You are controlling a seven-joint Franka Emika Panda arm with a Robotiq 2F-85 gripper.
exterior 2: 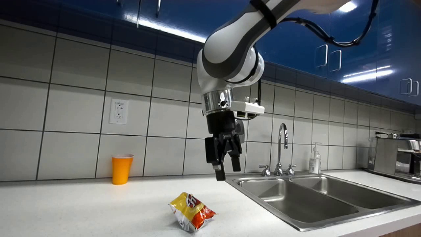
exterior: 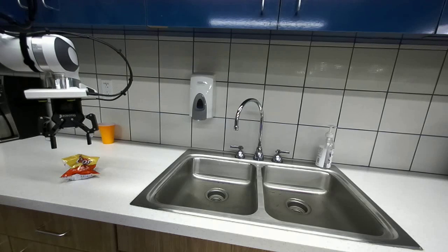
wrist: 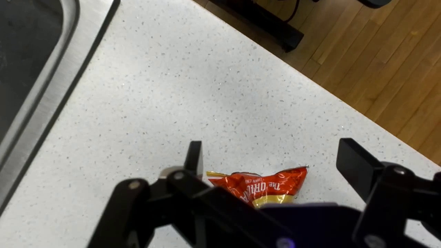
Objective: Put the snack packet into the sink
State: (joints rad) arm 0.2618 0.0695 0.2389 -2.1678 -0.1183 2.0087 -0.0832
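The snack packet, red and yellow with white patches, lies on the white counter in both exterior views (exterior: 81, 167) (exterior 2: 191, 211). In the wrist view its red and yellow part (wrist: 263, 186) shows between the fingers, with the rest hidden behind the gripper body. My gripper (exterior: 71, 141) is open and empty, pointing down above the packet and apart from it. It also shows in an exterior view (exterior 2: 228, 169) and in the wrist view (wrist: 270, 156). The steel double-basin sink (exterior: 259, 199) is set in the counter, also seen in an exterior view (exterior 2: 268, 204). Its rim (wrist: 70, 65) shows at the wrist view's upper left.
An orange cup (exterior: 106, 133) stands by the tiled wall behind the packet. A chrome gooseneck faucet (exterior: 260, 129) with two handles rises behind the sink. A pump bottle (exterior: 325, 152) stands at the sink's back corner. A wall dispenser (exterior: 202, 98) hangs between cup and faucet.
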